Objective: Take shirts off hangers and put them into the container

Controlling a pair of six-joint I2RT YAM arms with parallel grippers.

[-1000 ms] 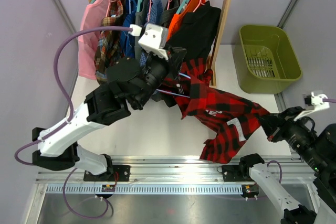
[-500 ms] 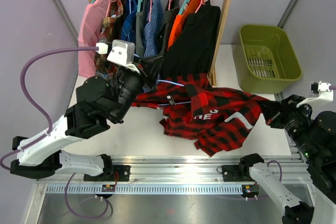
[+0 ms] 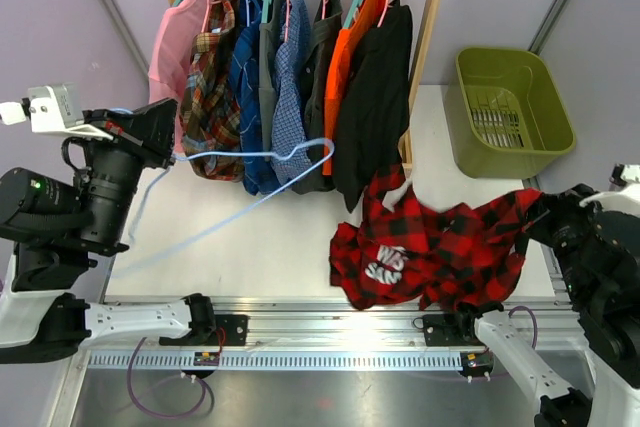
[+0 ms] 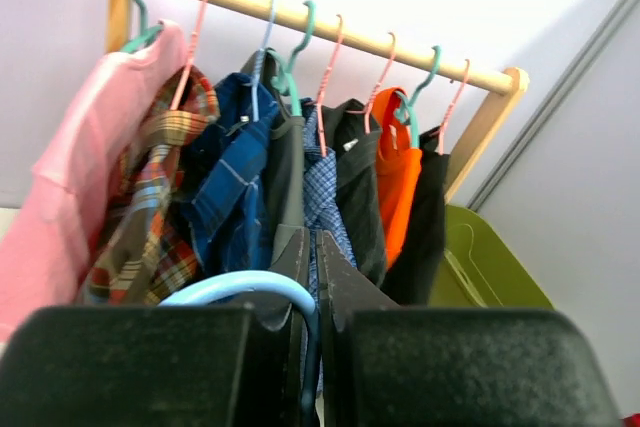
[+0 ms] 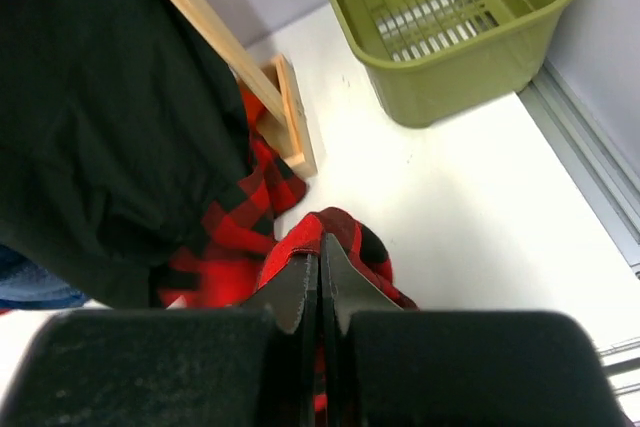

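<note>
Under the right gripper [image 5: 319, 247], clamped plaid shirt [image 3: 430, 252] partly hidden; left gripper [image 4: 312, 247] pinches blue hanger [image 4: 235, 284]

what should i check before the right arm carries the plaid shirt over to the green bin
1. Plaid shirt free of the pale blue hanger: ok.
2. Right gripper, jaws shut on the shirt: ok.
3. Left gripper holds the hanger well away from the shirt: ok.
4. Container has room, nothing in it: ok.
5. Shirt clear of the rack's wooden foot: cannot tell, cloth lies right beside it.
6. All of the shirt is off the table: not ok, most of it lies there.
</note>
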